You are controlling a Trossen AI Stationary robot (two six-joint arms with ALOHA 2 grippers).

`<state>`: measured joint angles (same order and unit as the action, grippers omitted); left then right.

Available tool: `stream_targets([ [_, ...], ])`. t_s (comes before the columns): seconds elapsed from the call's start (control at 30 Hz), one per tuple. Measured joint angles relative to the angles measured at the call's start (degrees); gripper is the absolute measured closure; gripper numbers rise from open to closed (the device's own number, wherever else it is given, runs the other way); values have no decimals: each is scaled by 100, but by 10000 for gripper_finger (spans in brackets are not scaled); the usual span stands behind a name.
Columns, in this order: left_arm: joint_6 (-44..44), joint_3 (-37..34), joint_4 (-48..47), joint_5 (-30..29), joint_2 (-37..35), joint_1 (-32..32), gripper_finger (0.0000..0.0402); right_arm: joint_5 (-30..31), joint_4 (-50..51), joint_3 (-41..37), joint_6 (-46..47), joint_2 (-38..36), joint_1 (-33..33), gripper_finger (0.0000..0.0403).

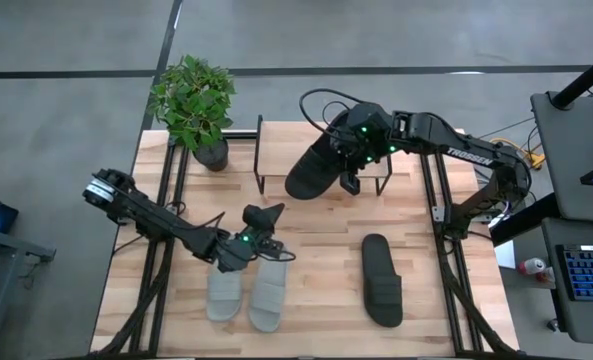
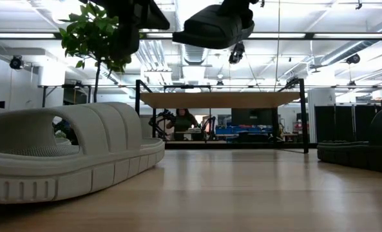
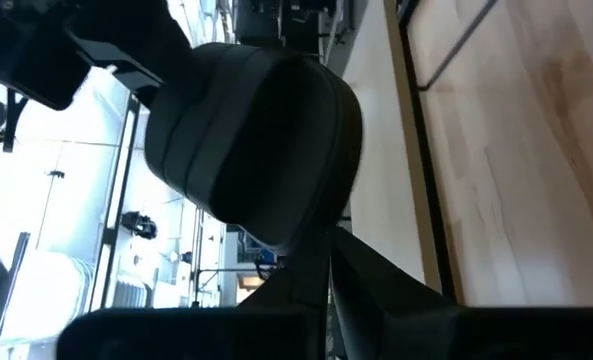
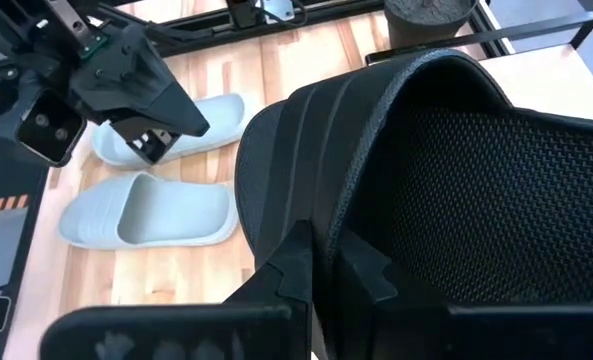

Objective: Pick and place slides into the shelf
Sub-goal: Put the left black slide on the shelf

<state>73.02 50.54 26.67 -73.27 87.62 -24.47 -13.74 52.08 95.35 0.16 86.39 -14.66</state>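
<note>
One black slide [image 1: 314,170] is raised above the wooden-topped, black-framed shelf [image 1: 271,158], tilted. The second black slide [image 1: 381,281] lies flat right of centre. Two pale grey slides [image 1: 248,293] lie side by side.

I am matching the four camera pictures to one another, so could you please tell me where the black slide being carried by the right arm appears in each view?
High view: the held black slide lies over the shelf, upper centre.
Low view: top centre, above the shelf's plank.
Left wrist view: large dark shape, upper centre.
Right wrist view: fills the right half.
Shared landmark: the grey slide pair, seen in the high and right wrist views.
</note>
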Motion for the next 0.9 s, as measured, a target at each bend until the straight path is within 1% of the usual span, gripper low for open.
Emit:
stream_targets([
  [0.1,132,-19,-17,47,-5,3,398,0,-3,0,-17,0,0,390],
  [0.17,139,-20,-22,68,-3,12,386,2,2,-2,-21,0,0,390],
  [0.43,260,82,12,74,-47,137,298,2,-18,-4,-43,2,0,390],
  [0.57,338,105,-8,187,-56,232,269,2,-53,-7,-43,2,0,390],
  [0.67,286,64,-22,434,-58,266,260,4,-57,-7,-43,2,0,390],
  [0.9,295,65,-11,551,-18,370,258,-13,-56,-9,-41,2,0,390],
])
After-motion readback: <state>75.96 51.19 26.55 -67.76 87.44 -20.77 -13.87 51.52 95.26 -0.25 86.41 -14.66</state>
